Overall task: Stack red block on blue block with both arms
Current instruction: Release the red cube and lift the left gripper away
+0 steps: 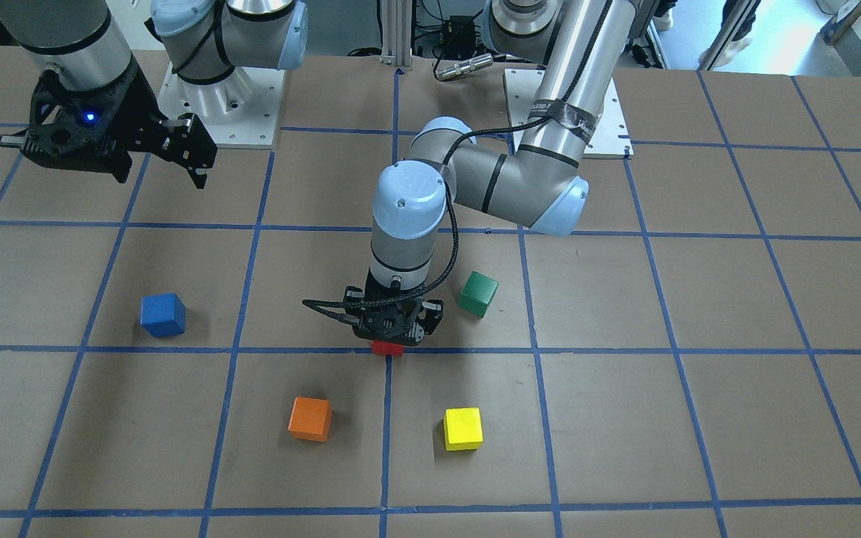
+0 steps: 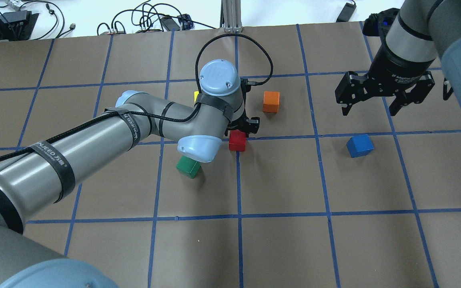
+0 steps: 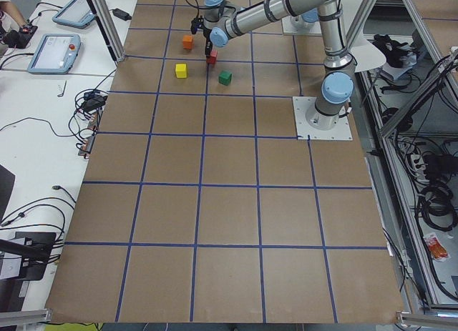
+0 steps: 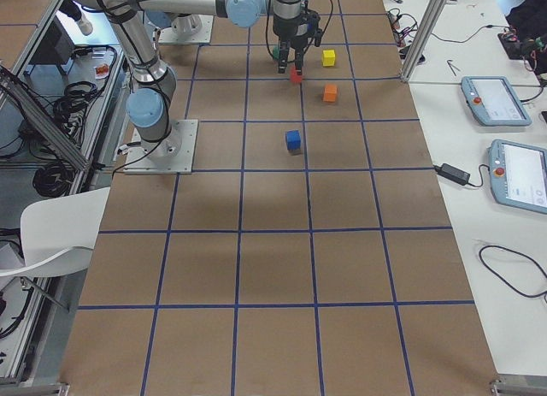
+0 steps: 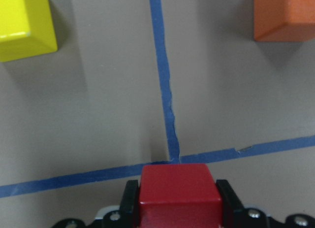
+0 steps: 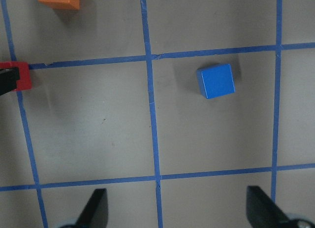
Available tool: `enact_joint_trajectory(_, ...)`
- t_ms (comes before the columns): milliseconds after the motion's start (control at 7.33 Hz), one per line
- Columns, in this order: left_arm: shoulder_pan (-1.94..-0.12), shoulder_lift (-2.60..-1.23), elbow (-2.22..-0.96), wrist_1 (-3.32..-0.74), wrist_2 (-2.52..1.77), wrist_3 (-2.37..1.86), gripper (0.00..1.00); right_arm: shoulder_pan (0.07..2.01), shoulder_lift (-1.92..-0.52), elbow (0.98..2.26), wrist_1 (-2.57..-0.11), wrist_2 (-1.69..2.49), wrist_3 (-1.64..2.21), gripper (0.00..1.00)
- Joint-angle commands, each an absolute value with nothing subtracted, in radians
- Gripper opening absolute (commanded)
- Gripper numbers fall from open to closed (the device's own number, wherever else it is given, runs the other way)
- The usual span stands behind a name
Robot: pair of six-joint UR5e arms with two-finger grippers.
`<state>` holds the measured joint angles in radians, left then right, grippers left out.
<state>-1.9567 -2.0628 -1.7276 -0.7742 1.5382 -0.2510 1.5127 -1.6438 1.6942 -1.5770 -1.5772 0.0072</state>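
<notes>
The red block (image 1: pixel 387 347) sits at a blue tape crossing mid-table. My left gripper (image 1: pixel 395 329) stands upright over it, and its fingers (image 5: pixel 129 201) are opening on both sides of the red block (image 5: pixel 178 193), letting it go. The block rests on the paper. The blue block (image 2: pixel 359 145) lies alone on the table to the right in the overhead view. My right gripper (image 2: pixel 369 111) hangs open and empty, high above the table just beyond the blue block (image 6: pixel 215 81).
A green block (image 2: pixel 188 167) lies close beside the left arm's wrist. An orange block (image 2: pixel 271 101) and a yellow block (image 1: pixel 463 428) lie just beyond the red one. The table is brown paper with a blue tape grid (image 2: pixel 238 216).
</notes>
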Motion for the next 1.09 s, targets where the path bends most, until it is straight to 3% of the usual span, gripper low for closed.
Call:
enact_joint_trajectory(0, -1.922, -2.010, -1.714, -0.788, 1.537, -0.236, 1.00, 1.513, -1.644, 1.698, -1.585, -1.575, 0.015, 1.00)
enact_joint_trajectory(136, -1.881, -1.955, -1.686, -0.846, 1.532, -0.232, 1.00, 1.513, -1.643, 1.700, -1.583, -1.574, 0.017, 1.00)
enact_joint_trajectory(545, -1.755, -1.768, -1.504, -1.399, 1.545, -0.016, 1.00, 1.513, -1.641, 1.724, -1.589, -1.562, 0.015, 1.00)
enact_joint_trajectory(955, -1.623, -1.584, -1.520, -1.492, 1.545, 0.142, 1.00, 1.522, -1.641, 1.747, -1.597, -1.548, 0.006, 1.00)
